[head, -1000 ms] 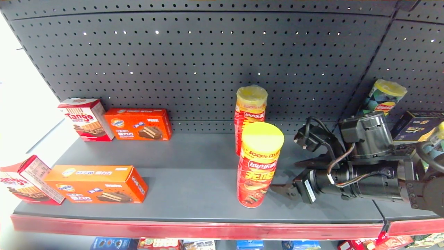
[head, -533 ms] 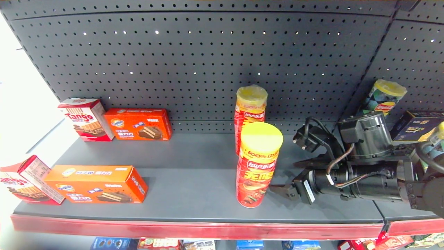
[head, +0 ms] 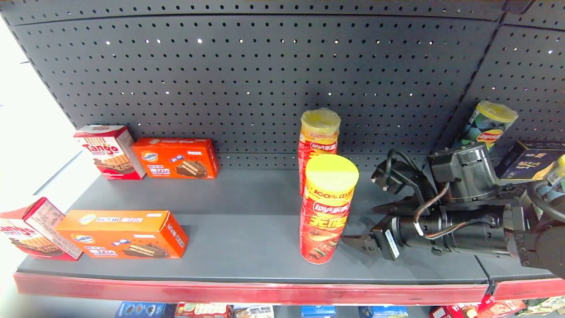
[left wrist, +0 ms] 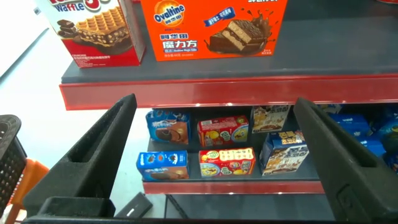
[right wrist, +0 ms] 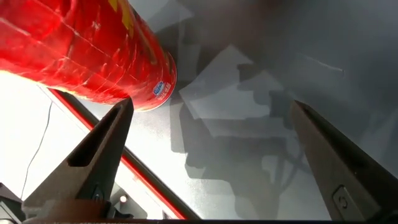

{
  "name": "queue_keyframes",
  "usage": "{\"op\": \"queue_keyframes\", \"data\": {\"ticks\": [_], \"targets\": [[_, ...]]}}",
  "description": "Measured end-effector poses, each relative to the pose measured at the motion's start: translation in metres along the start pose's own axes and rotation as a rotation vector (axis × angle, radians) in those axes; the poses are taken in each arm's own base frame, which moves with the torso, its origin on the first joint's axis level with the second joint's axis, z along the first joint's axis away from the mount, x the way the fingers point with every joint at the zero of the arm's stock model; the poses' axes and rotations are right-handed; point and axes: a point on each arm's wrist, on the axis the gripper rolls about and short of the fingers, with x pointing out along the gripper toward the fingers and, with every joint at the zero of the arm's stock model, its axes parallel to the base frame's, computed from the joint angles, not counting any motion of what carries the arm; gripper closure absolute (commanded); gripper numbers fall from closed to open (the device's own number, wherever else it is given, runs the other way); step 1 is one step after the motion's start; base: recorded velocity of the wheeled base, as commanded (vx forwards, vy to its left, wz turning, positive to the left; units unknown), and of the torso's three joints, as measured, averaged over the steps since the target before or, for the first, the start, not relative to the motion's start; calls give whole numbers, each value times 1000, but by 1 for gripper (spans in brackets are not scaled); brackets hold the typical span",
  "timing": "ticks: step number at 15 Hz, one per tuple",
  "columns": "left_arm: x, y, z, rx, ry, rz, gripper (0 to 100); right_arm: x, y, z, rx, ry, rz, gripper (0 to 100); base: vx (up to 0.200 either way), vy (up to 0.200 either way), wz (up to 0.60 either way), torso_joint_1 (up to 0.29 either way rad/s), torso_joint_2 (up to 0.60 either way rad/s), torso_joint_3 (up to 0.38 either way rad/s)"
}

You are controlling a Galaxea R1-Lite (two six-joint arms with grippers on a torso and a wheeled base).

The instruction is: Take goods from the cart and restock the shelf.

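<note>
We are seeing right claw (head: 362,225) spreading wide just beside upright red chip can (head: 326,212) on shelf (head: 247,229); left claw (left wrist: 214,106) gaping wide, facing lower snack boxes (left wrist: 227,162).

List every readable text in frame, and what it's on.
Front red can: brand print, legible; not quoted.
Rear red can: same.
Front orange box: brand print, legible; not quoted.
Front wafer box: brand print, partly cropped.
Dark can: logo; not quoted.
Lower-shelf boxes: too small.
</note>
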Motion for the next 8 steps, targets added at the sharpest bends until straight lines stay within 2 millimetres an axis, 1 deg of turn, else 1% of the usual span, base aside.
{"op": "queue_keyframes", "data": {"ticks": [2, 5, 6, 8], "targets": [[0, 0, 0, 1, 0, -2, 0, -6, -3, 4, 7, -33, -12, 0, 0, 0, 0, 0, 0, 0], [0, 0, 0, 2, -1, -3, 0, -28, -11, 11, 20, -102, -49, 0, 0, 0, 0, 0, 0, 0], [0, 0, 0, 4, 0, -4, 0, -43, -14, 13, 24, -138, -65, 0, 0, 0, 0, 0, 0, 0], [0, 0, 0, 4, 1, -5, 0, -82, -16, 11, 28, -223, -96, 0, 0, 0, 0, 0, 0, 0]]}}
